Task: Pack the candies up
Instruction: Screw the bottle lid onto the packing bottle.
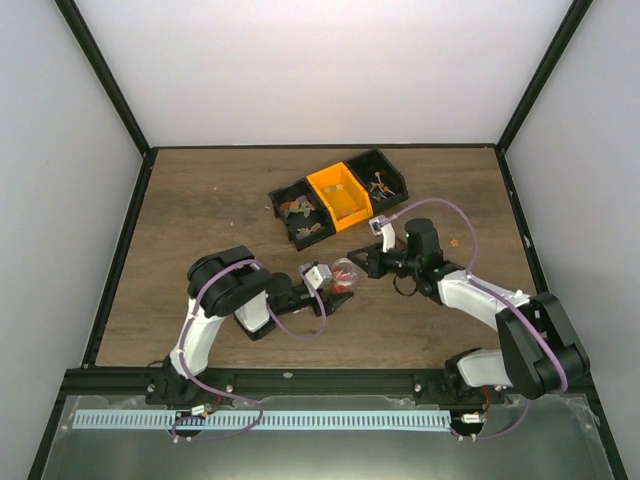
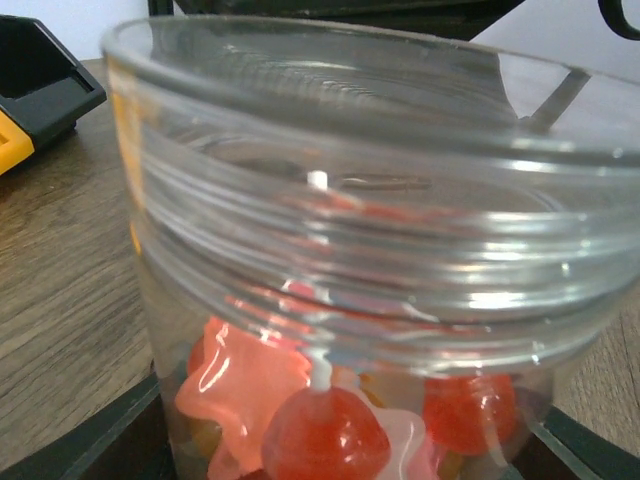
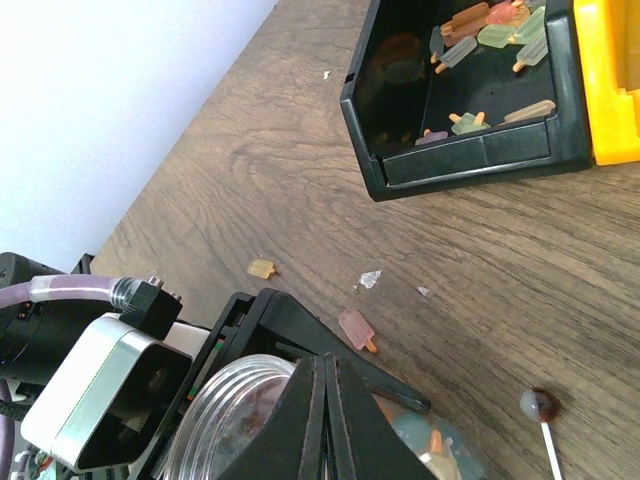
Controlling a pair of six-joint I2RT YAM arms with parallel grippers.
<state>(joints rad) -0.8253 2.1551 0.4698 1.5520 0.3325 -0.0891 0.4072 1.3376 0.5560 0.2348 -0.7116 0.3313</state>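
My left gripper [image 1: 334,287] is shut on a small clear cup [image 1: 344,275] and holds it upright just above the table. In the left wrist view the cup [image 2: 350,200] fills the frame, with red, orange and pink candies [image 2: 325,435] inside; one black finger [image 2: 100,440] shows at the lower left. My right gripper [image 1: 358,262] is shut, fingers pressed together with nothing visible between them, its tip [image 3: 327,362] over the cup's open rim [image 3: 225,410]. Loose candies lie on the table: a pink one [image 3: 357,330], a yellow one [image 3: 261,268] and a lollipop [image 3: 540,405].
Three joined bins stand at the back: a black bin [image 1: 297,222] with popsicle-shaped sweets, also in the right wrist view [image 3: 460,160], an orange bin [image 1: 325,185], and another black bin [image 1: 390,170]. A tiny orange sweet [image 1: 455,241] lies to the right. Wrapper scraps [image 3: 370,279] lie on the wood.
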